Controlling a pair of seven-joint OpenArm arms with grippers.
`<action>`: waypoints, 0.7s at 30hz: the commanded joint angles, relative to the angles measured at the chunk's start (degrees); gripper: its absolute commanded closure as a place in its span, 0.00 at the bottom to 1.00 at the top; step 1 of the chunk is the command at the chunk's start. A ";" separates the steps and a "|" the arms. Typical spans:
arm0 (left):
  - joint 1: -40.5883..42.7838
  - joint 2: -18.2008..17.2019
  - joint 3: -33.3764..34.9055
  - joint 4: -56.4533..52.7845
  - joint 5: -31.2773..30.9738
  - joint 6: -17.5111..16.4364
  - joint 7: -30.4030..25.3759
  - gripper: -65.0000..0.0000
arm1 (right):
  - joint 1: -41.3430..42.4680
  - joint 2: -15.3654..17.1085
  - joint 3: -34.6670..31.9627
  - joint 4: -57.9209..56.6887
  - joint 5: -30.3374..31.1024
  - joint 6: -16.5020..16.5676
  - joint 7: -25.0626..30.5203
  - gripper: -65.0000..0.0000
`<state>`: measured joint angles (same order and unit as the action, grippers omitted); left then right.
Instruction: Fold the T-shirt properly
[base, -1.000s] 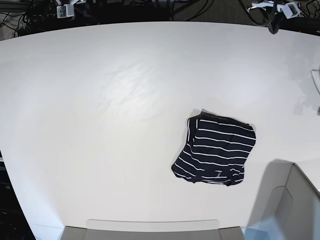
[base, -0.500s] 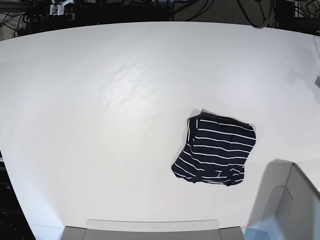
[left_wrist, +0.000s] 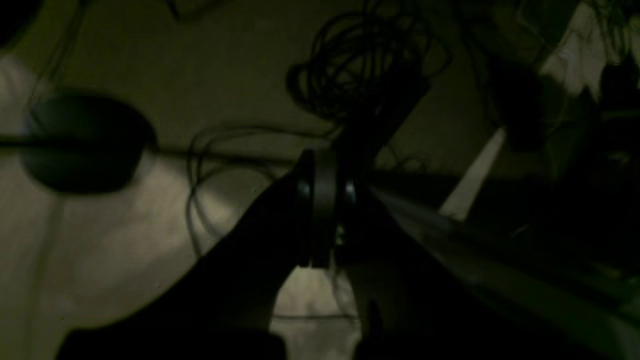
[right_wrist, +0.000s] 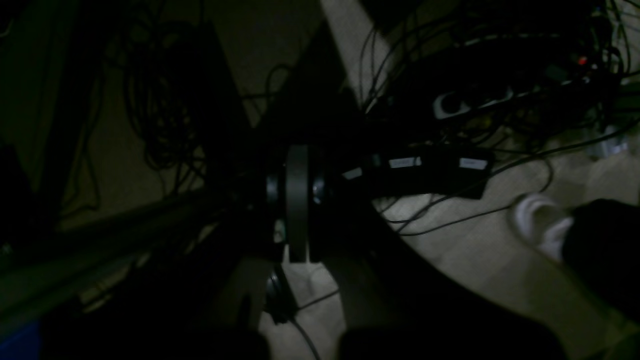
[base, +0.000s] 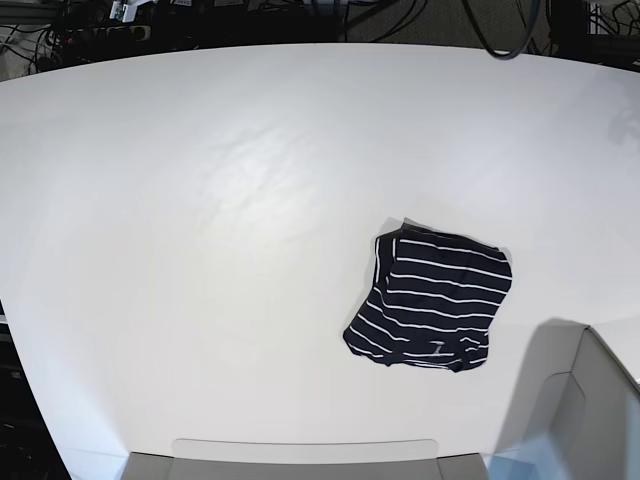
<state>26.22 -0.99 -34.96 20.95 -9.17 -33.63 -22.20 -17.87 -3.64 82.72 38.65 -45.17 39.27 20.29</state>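
T-shirt (base: 430, 298) lies folded into a compact bundle right of centre on the bench (base: 200, 200). Both jaws clenched on nothing, off the bench. Risk: bottom edge looks rumpled; any regrasp could undo the folds.

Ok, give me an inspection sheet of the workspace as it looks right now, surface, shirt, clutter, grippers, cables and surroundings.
Surface: white table, bare apart from the garment; soft shadows near its right edge.
Job's things: T-shirt, dark with thin white stripes, lying folded into a compact, roughly square bundle right of centre; nothing touches it.
Clutter: nothing seen on the table.
Grippers: left gripper and right gripper both shut, empty, off the table and pointed at the dim floor area.
Cables: tangled cables and a power strip beyond the table; a coiled bundle in the left wrist view.
Surroundings: grey bins along the near edge; dark equipment behind the far edge.
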 joint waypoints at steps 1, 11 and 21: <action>-1.21 -1.86 0.10 -4.29 -0.55 -0.09 -2.20 1.00 | 0.51 0.96 1.72 -0.72 -1.38 0.73 0.76 1.00; -13.25 -9.16 6.17 -20.95 -0.55 1.58 -7.65 1.00 | 5.34 7.46 2.28 -16.10 -21.16 -10.21 0.76 1.00; -15.62 -8.98 32.19 -20.95 -0.63 31.39 -3.43 1.00 | 9.21 11.77 2.28 -30.35 -39.83 -55.05 0.23 1.00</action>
<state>10.44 -9.80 -2.92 0.08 -9.54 -2.66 -25.30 -8.56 8.05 84.90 8.05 -85.38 -15.53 19.79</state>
